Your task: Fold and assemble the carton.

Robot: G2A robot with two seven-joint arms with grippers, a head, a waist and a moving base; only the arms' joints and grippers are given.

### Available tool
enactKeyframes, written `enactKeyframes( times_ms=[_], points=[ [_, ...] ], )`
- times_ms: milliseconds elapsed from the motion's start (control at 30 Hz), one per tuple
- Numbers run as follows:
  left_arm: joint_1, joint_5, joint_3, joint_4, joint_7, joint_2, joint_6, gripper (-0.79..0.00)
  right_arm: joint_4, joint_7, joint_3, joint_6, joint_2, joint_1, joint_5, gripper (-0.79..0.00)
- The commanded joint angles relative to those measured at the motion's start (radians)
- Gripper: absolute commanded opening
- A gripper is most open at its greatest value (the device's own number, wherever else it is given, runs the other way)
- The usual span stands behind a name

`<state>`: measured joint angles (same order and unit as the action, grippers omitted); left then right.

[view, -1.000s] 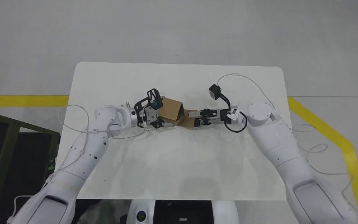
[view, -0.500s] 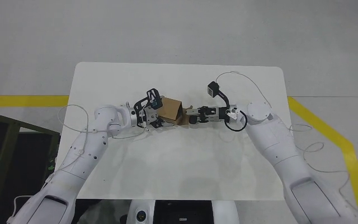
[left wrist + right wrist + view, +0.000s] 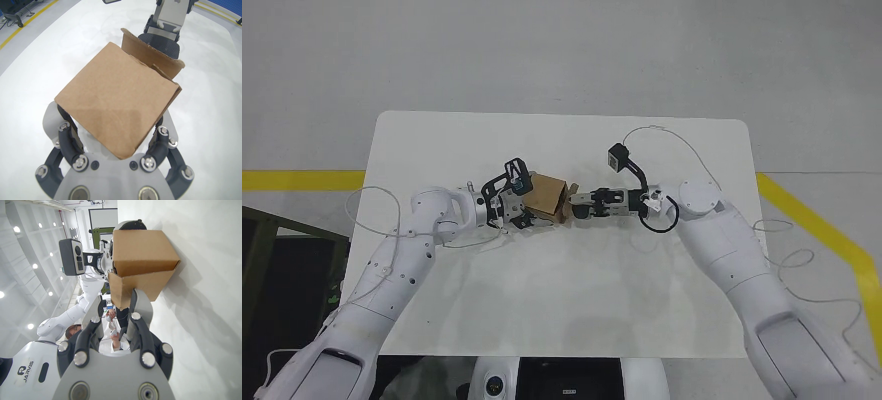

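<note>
Glossy white arms [image 3: 392, 270], black wrist camera [image 3: 71, 256], left tool [image 3: 111, 113] silver with black links, round screws [image 3: 80, 162]

Ceiling lamps [image 3: 35, 266] light the white tabletop [image 3: 442, 140] brightly. The carton [image 3: 143, 247] throws soft shadows; wrist views bend at edges.

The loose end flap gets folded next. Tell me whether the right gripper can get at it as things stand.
Probably yes: the right gripper, closing, has a finger against the flap, nothing lies between them, and the left gripper holds the carton.
</note>
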<state>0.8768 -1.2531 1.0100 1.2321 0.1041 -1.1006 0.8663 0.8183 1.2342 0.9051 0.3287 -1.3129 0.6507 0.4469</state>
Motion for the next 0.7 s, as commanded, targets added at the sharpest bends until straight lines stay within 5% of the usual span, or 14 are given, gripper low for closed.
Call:
enactKeyframes(
  times_ms=[0, 667],
  points=[
    [0.000, 0.000, 0.000, 0.000, -0.001, 0.000, -0.002, 0.000, -0.008, 0.002, -0.003, -0.002, -0.002, -0.006, -0.006, -0.542],
    [0.004, -0.002, 0.005, 0.002, -0.006, 0.001, -0.002, 0.000, 0.047, -0.048, -0.028, -0.089, 0.003, -0.055, -0.197, -0.616]
  ],
)
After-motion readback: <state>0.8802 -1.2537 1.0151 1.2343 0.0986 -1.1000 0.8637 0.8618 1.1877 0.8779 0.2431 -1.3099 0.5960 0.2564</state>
